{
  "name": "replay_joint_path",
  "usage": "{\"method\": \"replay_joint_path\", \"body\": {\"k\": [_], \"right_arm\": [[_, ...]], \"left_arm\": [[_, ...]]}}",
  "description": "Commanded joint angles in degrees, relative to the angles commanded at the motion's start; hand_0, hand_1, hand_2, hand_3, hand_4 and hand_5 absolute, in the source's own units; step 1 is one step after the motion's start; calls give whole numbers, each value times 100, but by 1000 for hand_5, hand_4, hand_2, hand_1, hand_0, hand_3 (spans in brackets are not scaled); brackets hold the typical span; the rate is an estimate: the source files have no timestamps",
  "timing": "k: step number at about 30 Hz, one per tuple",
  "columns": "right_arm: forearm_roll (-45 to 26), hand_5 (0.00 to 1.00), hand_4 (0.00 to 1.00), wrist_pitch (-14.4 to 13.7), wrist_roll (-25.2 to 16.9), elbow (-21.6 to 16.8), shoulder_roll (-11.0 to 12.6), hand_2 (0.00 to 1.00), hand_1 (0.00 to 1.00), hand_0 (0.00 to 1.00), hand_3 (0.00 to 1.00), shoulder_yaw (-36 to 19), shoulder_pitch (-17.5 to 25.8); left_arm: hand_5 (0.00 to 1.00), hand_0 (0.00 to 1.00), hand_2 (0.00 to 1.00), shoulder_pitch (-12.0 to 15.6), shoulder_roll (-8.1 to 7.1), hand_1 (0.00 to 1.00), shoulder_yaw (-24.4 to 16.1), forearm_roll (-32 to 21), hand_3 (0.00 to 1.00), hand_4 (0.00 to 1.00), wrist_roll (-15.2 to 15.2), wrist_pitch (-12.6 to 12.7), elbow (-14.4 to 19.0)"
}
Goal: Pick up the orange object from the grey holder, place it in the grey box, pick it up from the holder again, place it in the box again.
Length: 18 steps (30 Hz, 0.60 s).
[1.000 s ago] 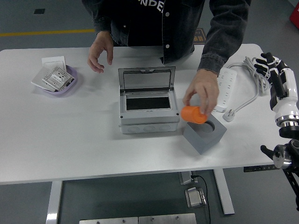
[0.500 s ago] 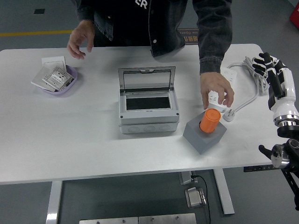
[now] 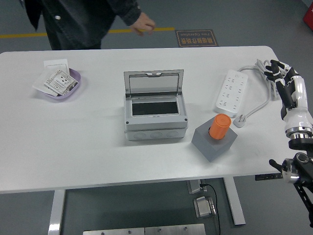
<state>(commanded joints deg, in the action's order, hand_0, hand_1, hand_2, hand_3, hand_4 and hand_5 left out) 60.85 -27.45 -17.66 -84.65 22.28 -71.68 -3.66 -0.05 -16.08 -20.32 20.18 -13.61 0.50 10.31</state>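
Right hand (image 3: 277,69) sits at the far right edge of the table, over the coiled white cable (image 3: 264,83); fingers look loosely spread and it grips nothing. From my feed the forearm runs down the right edge of the picture to the lower corner. Left arm isn't in my view.

Orange object (image 3: 219,126) stands upright in the hole of the grey holder (image 3: 213,142), tilted slightly, top half sticking out. Holder is a grey block sitting at an angle on the white table (image 3: 98,156), just right of the grey box (image 3: 155,106) and apart from it. Box lid is swung up and open toward the far side; I see a dark opening inside, and can't make out anything in it.

White power strip (image 3: 230,90) lies behind the holder, its plug (image 3: 238,120) resting just right of the holder's far corner.

Purple tray (image 3: 73,91) at far left carries a few white switch plates (image 3: 55,81).

Person stands beyond the far-left edge of the table, dark jacket, one hand (image 3: 143,23) held off the table and touching nothing on it.
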Motion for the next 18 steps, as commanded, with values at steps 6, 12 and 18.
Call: {"method": "replay_joint_path", "body": {"k": [6,12,18], "right_arm": [[300,378,808,-234,-181,-49,28,499,589,657,658,310,70],[213,222,786,-278,-269,-11,-18,821,777,802,824,546,84],[123,183,845,-286,-277,14,-83,893,872,862,938,758,73]], "left_arm": [[161,651,601,7,15,688,-64,74,602,590,-8,1,0],[162,651,601,4,41,688,21,3,602,590,5,0,0],[163,651,601,2,45,688,113,-77,602,590,16,-1,0]]}}
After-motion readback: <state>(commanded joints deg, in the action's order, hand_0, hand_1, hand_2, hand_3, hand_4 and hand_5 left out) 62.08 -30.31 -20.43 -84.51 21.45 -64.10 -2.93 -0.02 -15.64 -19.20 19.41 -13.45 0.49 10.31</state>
